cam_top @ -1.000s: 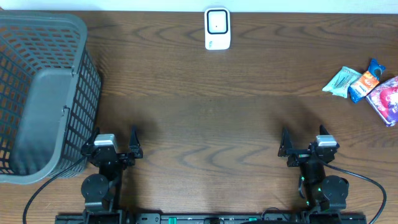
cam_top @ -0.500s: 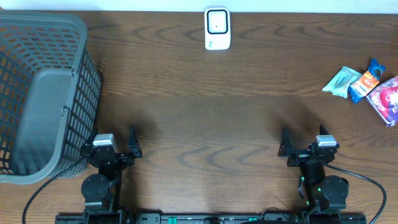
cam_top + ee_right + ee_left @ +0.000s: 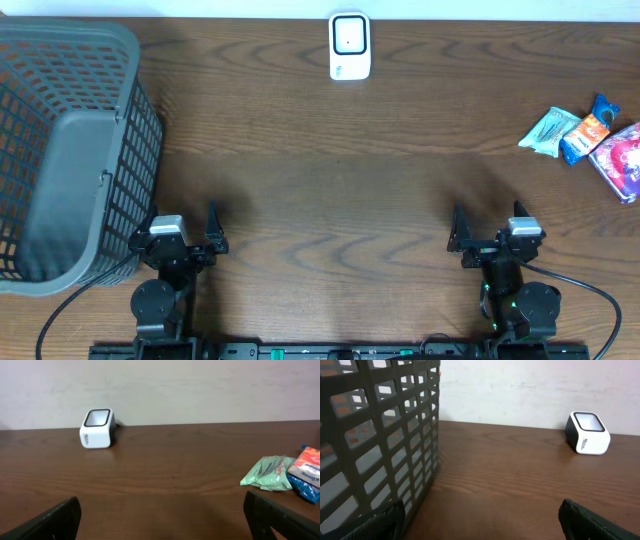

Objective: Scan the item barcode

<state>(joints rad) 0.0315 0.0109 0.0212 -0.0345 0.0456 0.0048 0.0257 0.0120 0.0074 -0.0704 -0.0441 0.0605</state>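
Three snack packets lie at the table's right edge: a green one [image 3: 548,130] [image 3: 267,473], a blue-orange one [image 3: 588,132] [image 3: 307,474] and a pink one [image 3: 622,160]. No barcode shows on them. The white scanner [image 3: 349,46] [image 3: 588,433] [image 3: 97,428] stands at the far middle edge. My left gripper [image 3: 180,238] [image 3: 480,520] rests near the front left, open and empty. At the front right, my right gripper [image 3: 493,240] [image 3: 161,510] is open too, nothing between its fingers, well short of the packets.
A tall grey mesh basket [image 3: 130,120] [image 3: 380,435] fills the left side, right beside my left gripper. Brown wooden table [image 3: 330,190] lies between the arms and the scanner. A pale wall runs behind the far edge.
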